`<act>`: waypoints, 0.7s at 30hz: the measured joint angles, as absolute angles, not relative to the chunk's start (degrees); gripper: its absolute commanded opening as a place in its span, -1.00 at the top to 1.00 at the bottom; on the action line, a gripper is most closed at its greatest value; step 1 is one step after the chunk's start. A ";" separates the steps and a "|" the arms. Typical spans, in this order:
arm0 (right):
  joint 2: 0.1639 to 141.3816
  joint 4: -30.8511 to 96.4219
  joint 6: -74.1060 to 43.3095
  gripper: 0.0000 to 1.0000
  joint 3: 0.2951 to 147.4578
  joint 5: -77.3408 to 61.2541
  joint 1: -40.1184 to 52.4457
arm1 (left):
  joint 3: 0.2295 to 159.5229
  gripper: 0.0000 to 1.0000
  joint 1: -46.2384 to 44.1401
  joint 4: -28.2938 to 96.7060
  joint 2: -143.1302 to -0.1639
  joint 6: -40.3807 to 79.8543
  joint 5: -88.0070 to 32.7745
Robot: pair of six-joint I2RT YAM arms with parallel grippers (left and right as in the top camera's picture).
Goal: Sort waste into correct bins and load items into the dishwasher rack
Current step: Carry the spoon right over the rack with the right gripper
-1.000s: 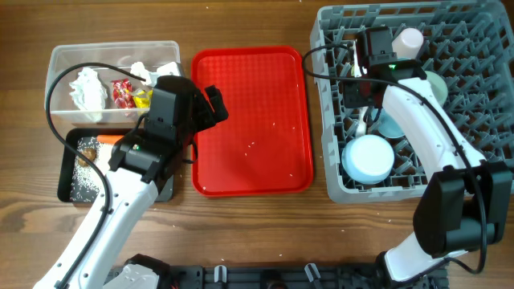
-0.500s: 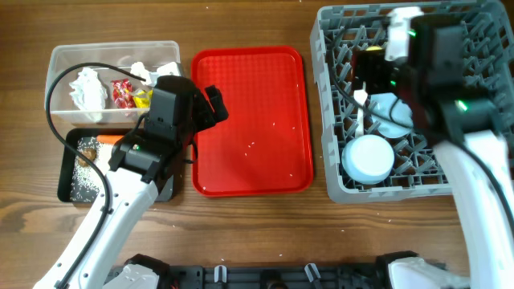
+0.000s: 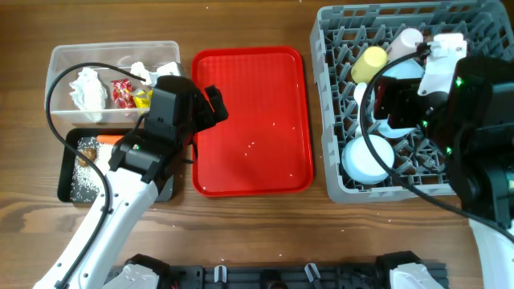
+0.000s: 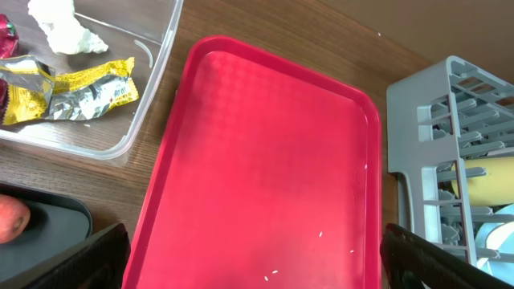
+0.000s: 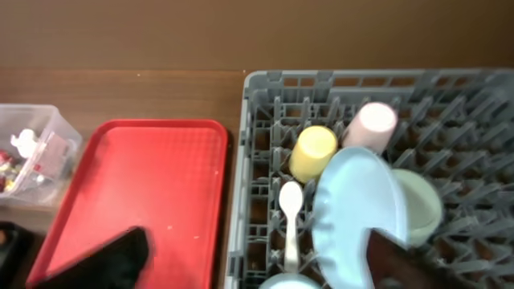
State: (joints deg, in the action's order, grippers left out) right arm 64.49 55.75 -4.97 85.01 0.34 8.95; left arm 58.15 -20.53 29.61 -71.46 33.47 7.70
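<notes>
Our left claw (image 4: 253, 253) is wide open over the red tray (image 3: 249, 120) and holds nothing. Our right claw (image 5: 257, 261) is open too, above the grey rack (image 3: 337, 172). In the rack we see the yellow cup (image 5: 313, 152), pink cup (image 5: 371, 124), white spoon (image 5: 291, 217), blue plate (image 5: 361, 209) and a bowl (image 3: 368, 158). Tissues (image 3: 88, 88) and wrappers (image 4: 72, 92) lie in the clear tub (image 3: 60, 60). Rice (image 3: 84, 181) and the carrot (image 4: 10, 221) lie in the black tray (image 3: 64, 172).

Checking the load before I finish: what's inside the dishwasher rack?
In the dishwasher rack: yellow cup, pink cup, white spoon, pale blue plate on edge, one bowl. A second bowl is partly hidden behind the plate; overhead, the right arm covers more of the rack.
</notes>
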 measured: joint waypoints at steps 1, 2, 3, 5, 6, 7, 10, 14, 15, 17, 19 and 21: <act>65.25 55.75 -5.43 0.91 85.01 0.01 8.95 | 58.15 -1.00 -20.53 29.61 -71.46 33.47 7.70; 66.52 55.72 -5.98 0.92 84.97 -0.21 8.95 | 58.15 -1.00 -20.53 29.61 -71.48 33.47 7.70; 68.01 55.75 -6.26 0.91 84.97 -0.34 8.95 | 58.15 -1.00 -20.53 29.63 -71.46 33.47 7.70; 73.17 55.70 -6.83 0.91 84.86 -0.49 8.95 | 58.15 -0.99 -20.53 29.61 -71.46 33.47 7.70; 75.77 55.66 -6.90 0.91 84.84 -0.60 8.95 | 58.15 -1.00 -20.53 29.61 -71.46 33.47 7.70; 78.04 55.53 -6.90 0.92 84.79 -0.67 8.95 | 58.15 -0.99 -20.53 29.61 -71.46 33.50 7.70; 86.67 55.07 -7.05 0.91 84.64 -0.71 8.95 | 58.15 -0.99 -20.53 29.61 -71.48 33.50 7.70; 98.17 52.86 -7.31 0.91 84.51 -0.51 8.95 | 58.15 -1.00 -20.53 29.65 -71.48 33.47 7.70; 100.71 51.68 -7.35 0.91 84.51 0.03 8.95 | 58.15 -1.00 -20.53 29.58 -71.48 33.47 7.70; 104.44 49.63 -7.49 0.92 84.47 1.37 8.95 | 58.15 -1.00 -20.53 29.61 -71.48 33.47 7.70; 106.37 48.29 -7.51 0.91 84.42 2.74 8.95 | 58.15 -1.00 -20.53 29.61 -71.48 33.47 7.70; 107.15 46.92 -7.53 0.91 84.42 4.40 8.95 | 58.15 -1.00 -20.53 29.61 -71.48 33.47 7.70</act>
State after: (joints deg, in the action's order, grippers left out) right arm 107.15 46.92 -7.53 84.42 4.40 8.95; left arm 58.15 -20.53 29.61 -71.48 33.47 7.70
